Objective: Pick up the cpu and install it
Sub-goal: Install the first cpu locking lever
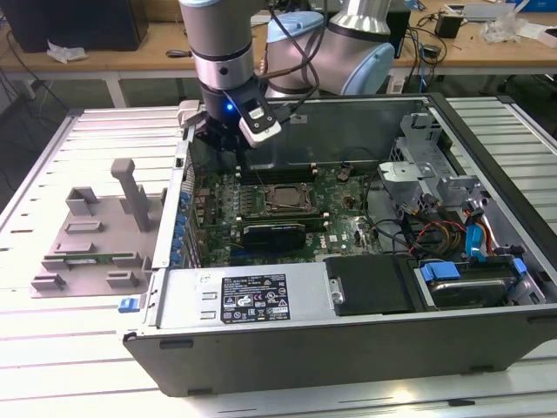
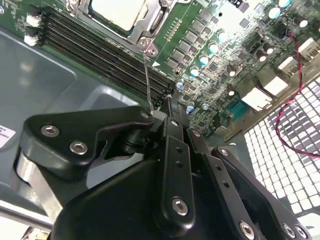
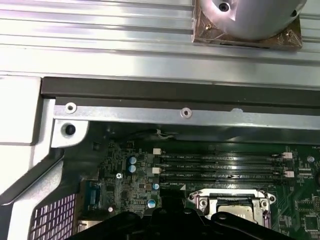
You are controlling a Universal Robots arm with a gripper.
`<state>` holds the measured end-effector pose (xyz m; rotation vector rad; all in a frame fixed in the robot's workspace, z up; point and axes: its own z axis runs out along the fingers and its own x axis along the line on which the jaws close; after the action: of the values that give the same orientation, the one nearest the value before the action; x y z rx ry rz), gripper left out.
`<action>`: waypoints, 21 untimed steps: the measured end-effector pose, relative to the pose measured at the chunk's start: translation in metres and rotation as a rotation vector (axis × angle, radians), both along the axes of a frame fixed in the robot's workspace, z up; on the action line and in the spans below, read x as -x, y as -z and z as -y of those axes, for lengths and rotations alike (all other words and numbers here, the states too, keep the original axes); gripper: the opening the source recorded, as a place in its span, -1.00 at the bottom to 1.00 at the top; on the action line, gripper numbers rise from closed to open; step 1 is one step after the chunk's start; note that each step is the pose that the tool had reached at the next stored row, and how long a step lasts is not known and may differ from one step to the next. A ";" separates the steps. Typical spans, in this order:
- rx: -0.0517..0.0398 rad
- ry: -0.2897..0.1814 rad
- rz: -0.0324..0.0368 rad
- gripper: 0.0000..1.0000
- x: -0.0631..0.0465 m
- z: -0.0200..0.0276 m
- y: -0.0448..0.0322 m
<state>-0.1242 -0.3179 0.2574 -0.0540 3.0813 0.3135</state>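
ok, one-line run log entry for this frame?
gripper: over memory slots, beside socket frame | cpu: seated in socket frame | case: open

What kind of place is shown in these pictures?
Probably a robotics lab or test workshop: an open computer case lies on a slatted metal table, a grey fixture plate sits beside it, and cluttered workbenches stand behind.

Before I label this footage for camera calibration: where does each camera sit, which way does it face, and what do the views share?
Exterior view: off the arm, above the open computer case, looking down on the motherboard; the arm and gripper show.
Second wrist view: on the arm, looking past the gripper at the memory slots.
First wrist view: on the arm, facing the case wall; the gripper's dark top edges in.
Shared: all show the cpu in its socket.
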 end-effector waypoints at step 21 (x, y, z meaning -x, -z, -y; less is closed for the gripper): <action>-0.0002 0.009 -0.0001 -0.79 -0.054 0.0001 0.0198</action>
<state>-0.0699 -0.3181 0.2377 -0.0402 3.0806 0.3134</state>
